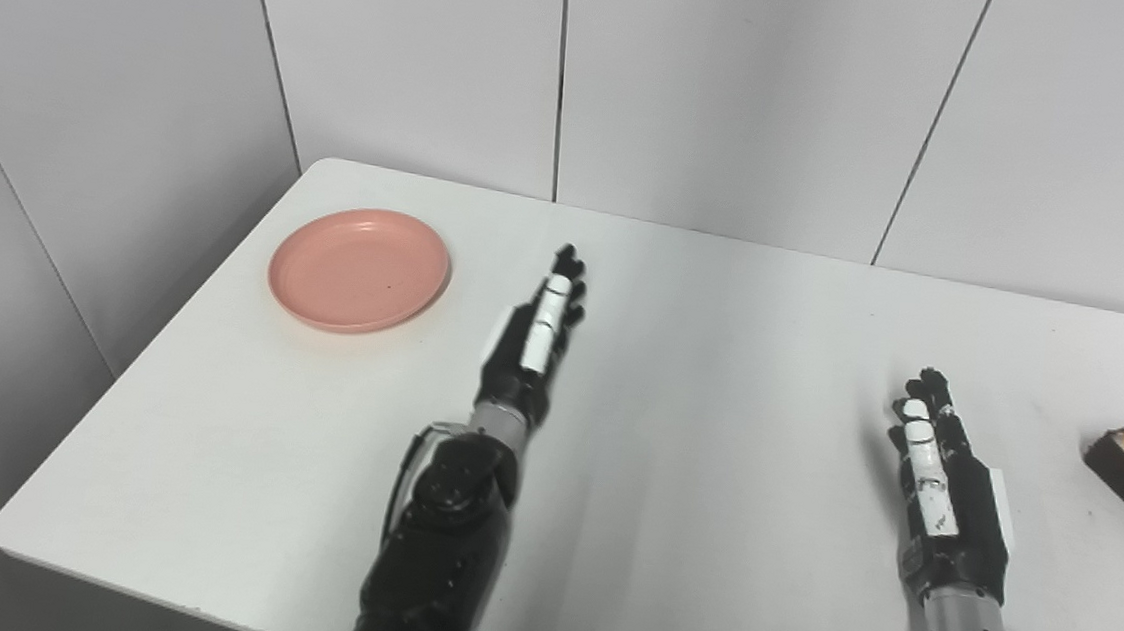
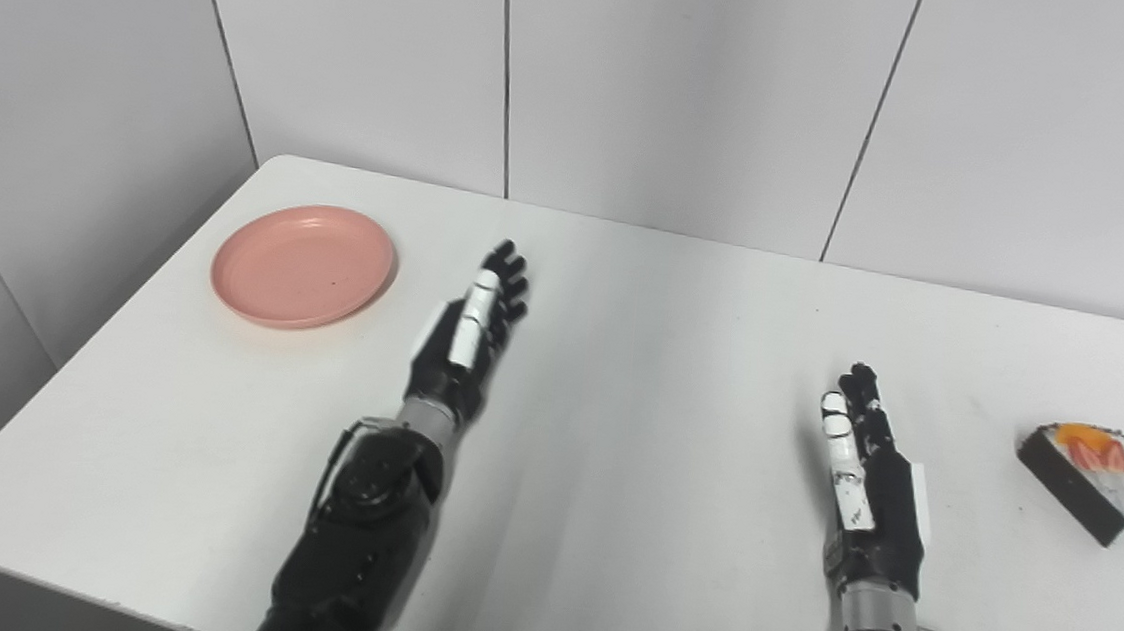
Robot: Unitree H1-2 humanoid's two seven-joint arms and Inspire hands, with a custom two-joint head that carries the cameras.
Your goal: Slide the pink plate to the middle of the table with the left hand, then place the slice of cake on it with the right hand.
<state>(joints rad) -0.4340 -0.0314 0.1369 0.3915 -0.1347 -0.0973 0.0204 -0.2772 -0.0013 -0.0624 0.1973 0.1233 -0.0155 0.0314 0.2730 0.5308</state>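
The pink plate lies empty near the table's far left corner. My left hand is open with fingers stretched out, over the table to the right of the plate and apart from it. The slice of cake is a dark wedge with orange and red fruit on top, lying at the right side of the table. My right hand is open and empty, fingers straight, to the left of the cake and clear of it.
The white table has its left edge close beside the plate and its front edge under both forearms. Grey wall panels stand right behind the table's far edge.
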